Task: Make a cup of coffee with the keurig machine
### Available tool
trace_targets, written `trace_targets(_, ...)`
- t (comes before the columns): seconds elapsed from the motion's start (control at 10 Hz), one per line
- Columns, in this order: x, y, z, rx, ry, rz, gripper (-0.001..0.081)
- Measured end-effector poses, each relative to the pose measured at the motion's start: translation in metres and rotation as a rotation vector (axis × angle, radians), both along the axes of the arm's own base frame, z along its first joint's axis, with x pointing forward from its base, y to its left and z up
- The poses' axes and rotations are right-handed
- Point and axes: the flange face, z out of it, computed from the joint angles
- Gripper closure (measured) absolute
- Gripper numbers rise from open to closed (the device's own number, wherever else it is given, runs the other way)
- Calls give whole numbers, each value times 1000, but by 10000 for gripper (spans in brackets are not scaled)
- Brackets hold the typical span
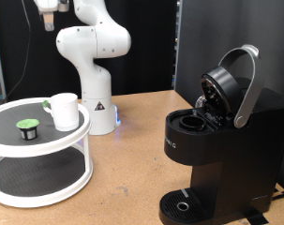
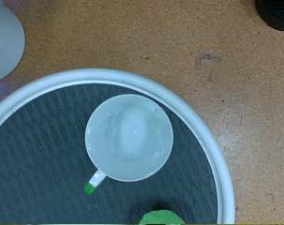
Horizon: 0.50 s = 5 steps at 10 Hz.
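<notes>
Nearest the exterior camera, the keurig machine [image 1: 216, 141] fills the lower right, lid up. At left, the cup [image 1: 64, 110] and a green-lidded pod [image 1: 28, 127] share a round two-tier stand [image 1: 38, 178]. Upper left, the gripper [image 1: 50, 16] is cropped; its opening cannot be judged. Wrist view looks into the cup [image 2: 129, 138], fingers unseen.

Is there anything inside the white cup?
Nothing shows inside the cup: the wrist view looks straight down into a bare white bottom. The round tray right under it is covered.
</notes>
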Motion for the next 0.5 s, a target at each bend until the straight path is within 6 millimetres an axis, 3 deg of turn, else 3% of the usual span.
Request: trace_targets(0.5, 10, -31, -10, -5, 7, -31, -2)
